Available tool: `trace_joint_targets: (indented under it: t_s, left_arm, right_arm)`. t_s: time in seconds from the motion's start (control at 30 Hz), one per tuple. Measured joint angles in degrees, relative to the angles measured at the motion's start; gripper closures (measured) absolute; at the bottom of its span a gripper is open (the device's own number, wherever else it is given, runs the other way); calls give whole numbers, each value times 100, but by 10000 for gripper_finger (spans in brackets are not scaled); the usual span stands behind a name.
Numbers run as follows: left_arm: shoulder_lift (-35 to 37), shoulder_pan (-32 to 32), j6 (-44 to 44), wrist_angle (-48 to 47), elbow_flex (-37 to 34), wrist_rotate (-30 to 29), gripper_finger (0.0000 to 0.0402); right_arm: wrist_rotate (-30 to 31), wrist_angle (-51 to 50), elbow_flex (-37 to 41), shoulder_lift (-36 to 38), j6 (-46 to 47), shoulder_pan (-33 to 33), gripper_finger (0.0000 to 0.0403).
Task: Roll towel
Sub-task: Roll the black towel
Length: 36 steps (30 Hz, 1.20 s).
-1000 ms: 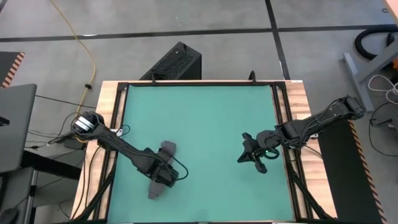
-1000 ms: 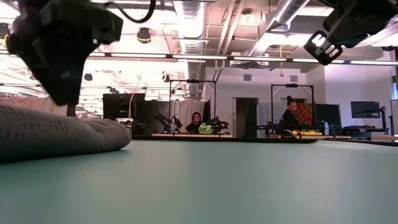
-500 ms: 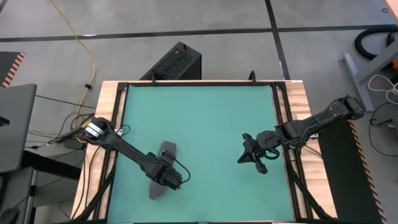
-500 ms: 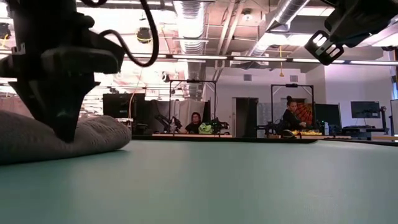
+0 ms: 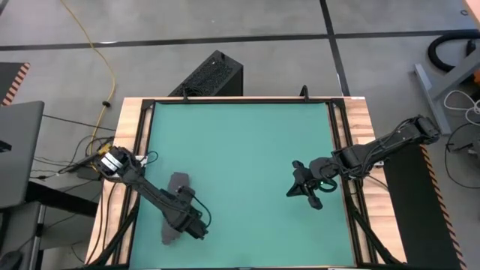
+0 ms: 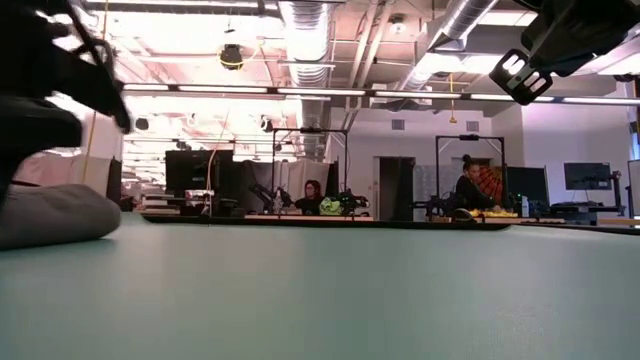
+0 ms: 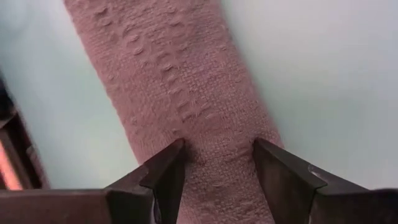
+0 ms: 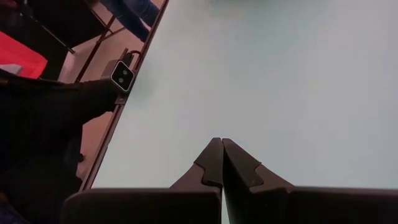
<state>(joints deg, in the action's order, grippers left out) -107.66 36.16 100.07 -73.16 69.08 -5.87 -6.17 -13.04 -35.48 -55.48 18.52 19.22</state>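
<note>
Item 1, left end effector (image 7: 214, 165): fingers partly open, over the top of the towel (image 7: 180, 93), both within its width; seemingly pressing on or clamped across the roll, which of the two cannot be told. In the high view it sits at the near left part of the desk (image 5: 247, 135).

Item 2, towel: dark grey cloth, already wound into a narrow, elongated bundle, lying under the left end effector and running out ahead of it on the teal mat. From table height its rounded end shows low at the edge of the picture.

Item 3, right end effector (image 5: 305, 190): well away from the towel toward the right side, raised above the mat, fingers pressed together, empty.

Status: rolling looks essentially complete; judged remaining are tidying or positioning the roll and letting go.
</note>
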Motion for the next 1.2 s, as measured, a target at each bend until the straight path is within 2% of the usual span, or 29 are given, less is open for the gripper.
trace_joint_targets:
  t_s: [0.23, 0.57, 0.67, 0.9, 1.0, 1.2]
  left_arm:
    - [8, 224, 406, -101, 0, 110, 221]
    - [753, -91, -319, 155, 1, -194, 221]
    - [986, 118, -740, 618, 2, 114, 221]
    - [1138, 788, -876, 1444, 7, 1584, 221]
    - [1102, 997, -597, 1547, 5, 1556, 221]
    - [1100, 1111, 9, 1531, 4, 978, 221]
  right_arm:
    - [0, 0, 2, 0, -2, 0, 382]
    - [0, 26, 1, 0, -4, 0, 382]
    - [0, 22, 1, 0, -5, 0, 382]
    - [0, 22, 1, 0, -105, 0, 382]
    - [0, 30, 1, 0, -143, 0, 382]
    - [0, 203, 0, -1, -208, 0, 382]
